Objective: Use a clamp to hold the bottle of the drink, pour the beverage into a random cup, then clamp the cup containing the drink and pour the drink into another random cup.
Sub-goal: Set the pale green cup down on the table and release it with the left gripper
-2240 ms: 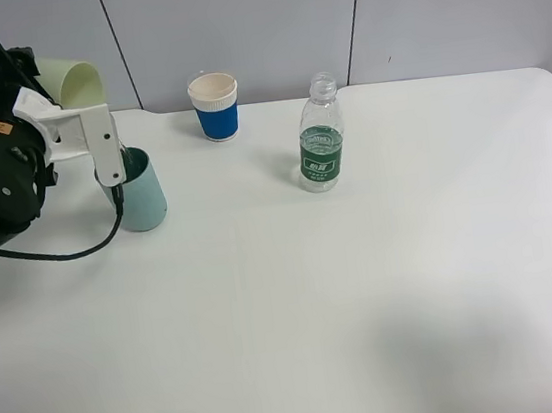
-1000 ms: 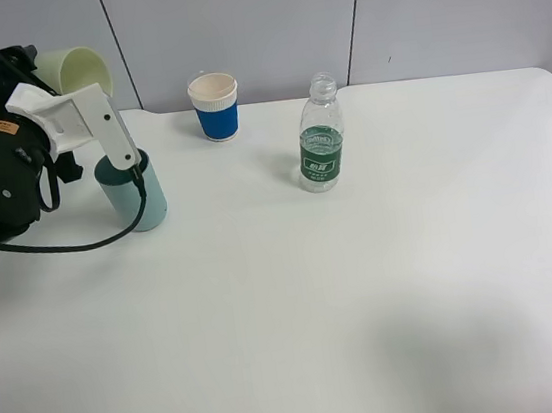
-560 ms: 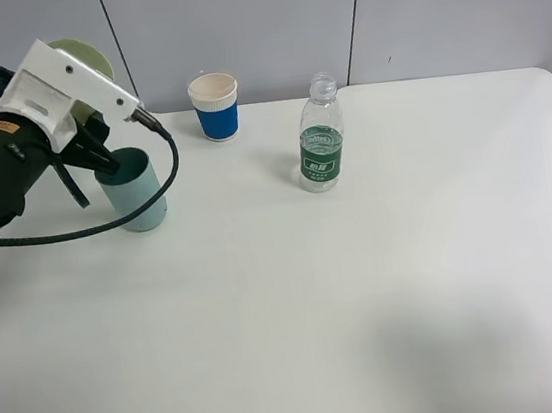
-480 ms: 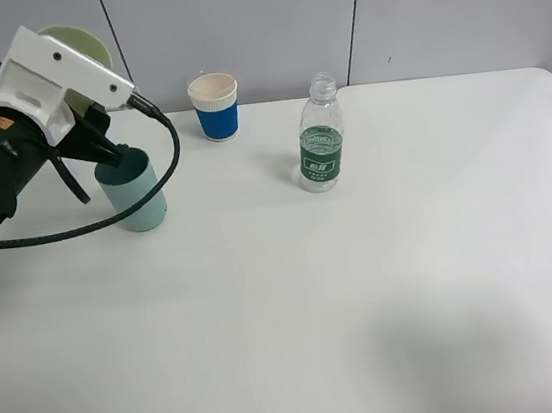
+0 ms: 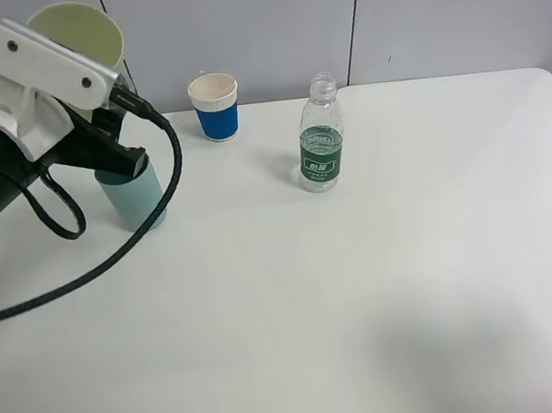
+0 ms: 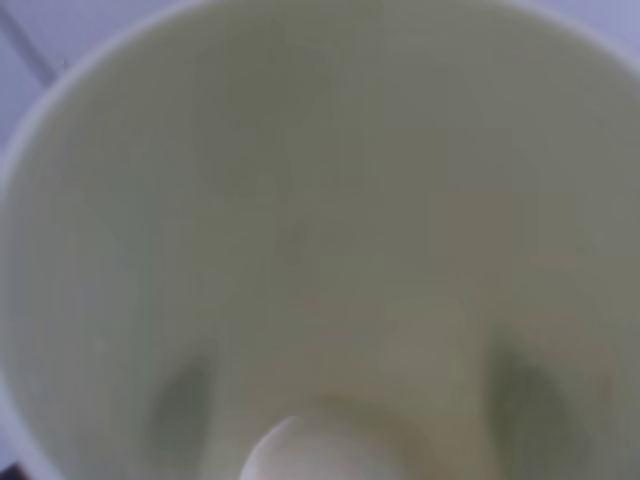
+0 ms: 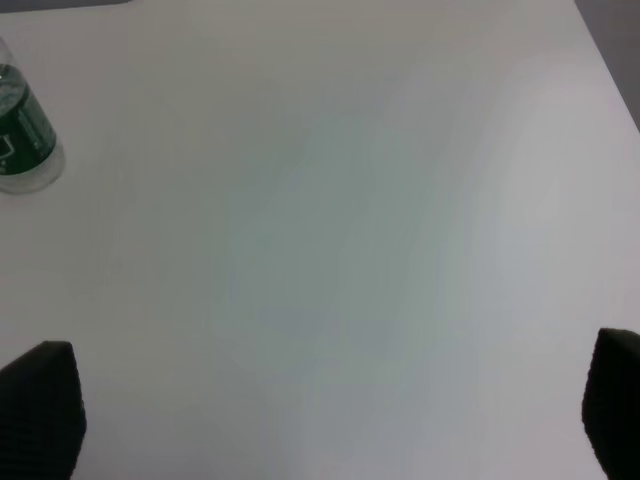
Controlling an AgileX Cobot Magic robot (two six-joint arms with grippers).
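The pale yellow-green cup (image 5: pixel 83 31) hangs high at the back left, its mouth turned up towards the exterior high camera. My left gripper is shut on it, with the fingers hidden behind the white wrist mount (image 5: pixel 22 66). The cup's inside (image 6: pixel 320 230) fills the left wrist view, and no liquid can be made out in it. Just below stands the teal cup (image 5: pixel 139 198), its rim covered by the arm. The bottle (image 5: pixel 320 136) stands uncapped at mid-table and also appears as the bottle (image 7: pixel 20 140) at the edge of the right wrist view. My right gripper (image 7: pixel 325 415) is open over bare table.
A blue-and-white paper cup (image 5: pixel 215 106) stands at the back, between the teal cup and the bottle. A black cable (image 5: pixel 154 196) loops from the left arm past the teal cup. The white table (image 5: pixel 386 284) runs wide to the front and right.
The left arm has risen towards the camera and turned the yellow-green cup from tipped over the teal cup to mouth-up. Bottle, teal cup and paper cup have stayed put.
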